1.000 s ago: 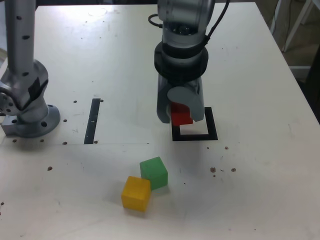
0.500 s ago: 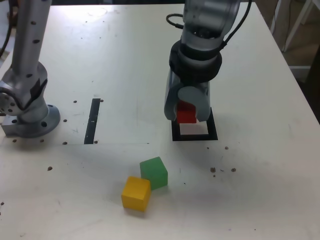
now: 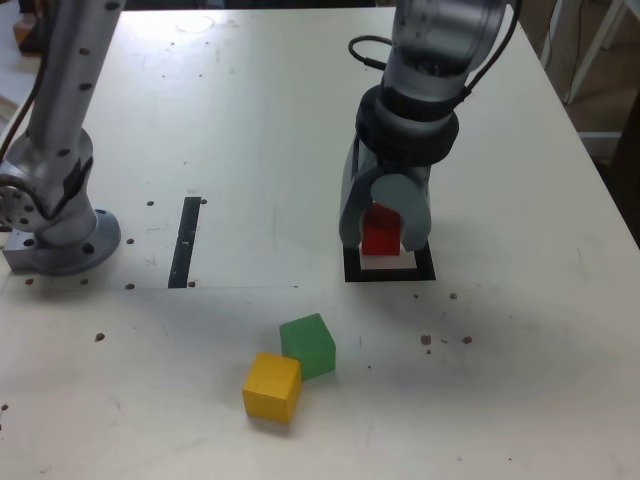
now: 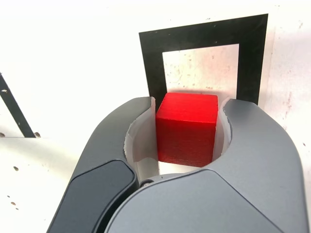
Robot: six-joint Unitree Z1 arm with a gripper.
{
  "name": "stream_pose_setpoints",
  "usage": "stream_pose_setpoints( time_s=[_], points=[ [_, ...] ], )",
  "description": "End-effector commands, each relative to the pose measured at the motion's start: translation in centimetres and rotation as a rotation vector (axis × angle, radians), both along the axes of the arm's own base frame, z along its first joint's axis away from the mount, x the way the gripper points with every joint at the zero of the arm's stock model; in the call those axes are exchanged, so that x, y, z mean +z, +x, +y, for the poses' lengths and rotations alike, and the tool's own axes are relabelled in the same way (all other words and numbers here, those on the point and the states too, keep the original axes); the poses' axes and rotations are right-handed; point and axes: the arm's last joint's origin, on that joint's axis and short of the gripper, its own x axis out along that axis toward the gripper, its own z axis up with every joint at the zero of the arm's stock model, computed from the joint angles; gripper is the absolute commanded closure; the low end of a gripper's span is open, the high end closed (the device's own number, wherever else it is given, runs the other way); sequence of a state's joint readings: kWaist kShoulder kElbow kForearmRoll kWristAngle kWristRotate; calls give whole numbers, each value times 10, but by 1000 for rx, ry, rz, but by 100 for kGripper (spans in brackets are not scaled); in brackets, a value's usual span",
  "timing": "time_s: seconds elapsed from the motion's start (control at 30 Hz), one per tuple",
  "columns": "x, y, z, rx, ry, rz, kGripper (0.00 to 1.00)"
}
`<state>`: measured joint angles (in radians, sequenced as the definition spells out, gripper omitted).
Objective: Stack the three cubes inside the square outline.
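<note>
Arm shifted over black square outline (image 3: 390, 272), fingers (image 4: 141, 141) gripping matte red cube (image 3: 379, 230)

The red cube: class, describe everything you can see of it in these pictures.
The red cube is a small matte block of solid colour with crisp edges, upright. The gripper is shut on it, one of the fingers pressed on each side. It sits over the pale centre of the square outline; whether it rests on the table is unclear.

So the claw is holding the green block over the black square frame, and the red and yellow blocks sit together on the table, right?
Not quite: the colours are swapped. The gripper holds the red cube over the square outline, as the wrist view shows. The green cube sits beside the yellow cube on the table.
</note>
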<state>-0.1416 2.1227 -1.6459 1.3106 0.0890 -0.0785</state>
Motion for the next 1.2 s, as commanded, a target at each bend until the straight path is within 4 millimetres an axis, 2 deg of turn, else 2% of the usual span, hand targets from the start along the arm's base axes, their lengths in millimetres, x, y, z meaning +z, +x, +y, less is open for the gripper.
stream_pose_setpoints(
  time_s=[0.0,0.37,0.67,0.8,1.03,1.17],
  points=[
    [-6,4,0,-7,4,15,69],
    [-12,10,0,-26,21,23,68],
    [-11,9,2,-46,30,29,58],
    [-8,8,3,-49,25,22,46],
    [-6,5,3,-55,14,17,10],
    [-3,5,4,-50,6,14,2]
  ],
)
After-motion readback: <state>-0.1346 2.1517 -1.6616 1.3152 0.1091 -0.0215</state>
